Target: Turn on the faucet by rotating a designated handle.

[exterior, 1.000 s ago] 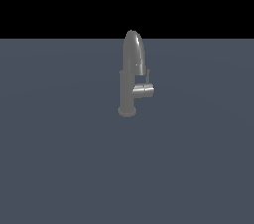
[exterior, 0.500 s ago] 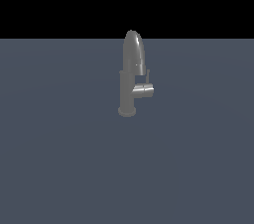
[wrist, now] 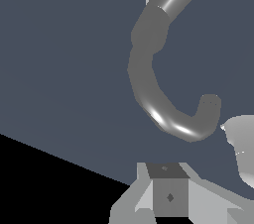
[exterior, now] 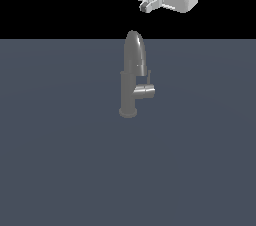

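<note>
Grey metal, dull and small, the faucet stands upright near the middle of the slate-blue table, its arched spout rising from the post above a flared base. The handle juts sideways from the post toward the exterior view's right, with a thin dark lever rod standing up beside it. The tool hangs high above and somewhat to the exterior view's right of the spout, well apart from everything. Its fingers look close together in the exterior view, but they are small and partly masked by the white hand body, so whether it is spread or pressed together cannot be told.

The step in hand appears to be the approach. To do it well, the tool should descend on the handle's side of the post, clear of the arch, and meet the stub or rod from the side so a sweep can rotate it.

Only the spout stands in the way; in the wrist view the spout curves right across the line of descent. Nothing else shows on the table.
</note>
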`<state>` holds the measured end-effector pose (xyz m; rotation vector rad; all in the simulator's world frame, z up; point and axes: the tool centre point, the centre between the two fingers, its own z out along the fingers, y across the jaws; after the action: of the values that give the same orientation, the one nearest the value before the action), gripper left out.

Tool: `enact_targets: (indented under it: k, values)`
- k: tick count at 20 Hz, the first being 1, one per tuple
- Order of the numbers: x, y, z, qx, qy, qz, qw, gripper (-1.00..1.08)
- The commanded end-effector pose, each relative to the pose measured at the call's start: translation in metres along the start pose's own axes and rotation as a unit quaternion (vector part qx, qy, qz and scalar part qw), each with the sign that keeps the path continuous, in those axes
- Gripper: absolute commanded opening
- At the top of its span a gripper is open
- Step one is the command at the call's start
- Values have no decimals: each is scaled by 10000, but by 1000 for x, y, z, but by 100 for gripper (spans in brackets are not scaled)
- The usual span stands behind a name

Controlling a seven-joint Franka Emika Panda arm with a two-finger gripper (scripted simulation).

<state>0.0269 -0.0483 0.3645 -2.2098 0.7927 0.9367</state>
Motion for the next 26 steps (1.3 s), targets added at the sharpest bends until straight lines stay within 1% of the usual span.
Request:
enact_targets:
  k: [1, 7, 12, 16, 20, 26]
  values:
    - [17, -1, 1, 159, -209, 162, 9995, -100]
    - [57, 0, 6, 554, -716, 571, 9943, -100]
    - [93, 3, 15, 904, -1163, 936, 9847, -100]
    - [122, 7, 24, 1197, -1535, 1243, 9730, -100]
    - [148, 11, 36, 1471, -1880, 1533, 9589, -100]
    - [180, 18, 54, 1808, -2302, 1896, 9372, -100]
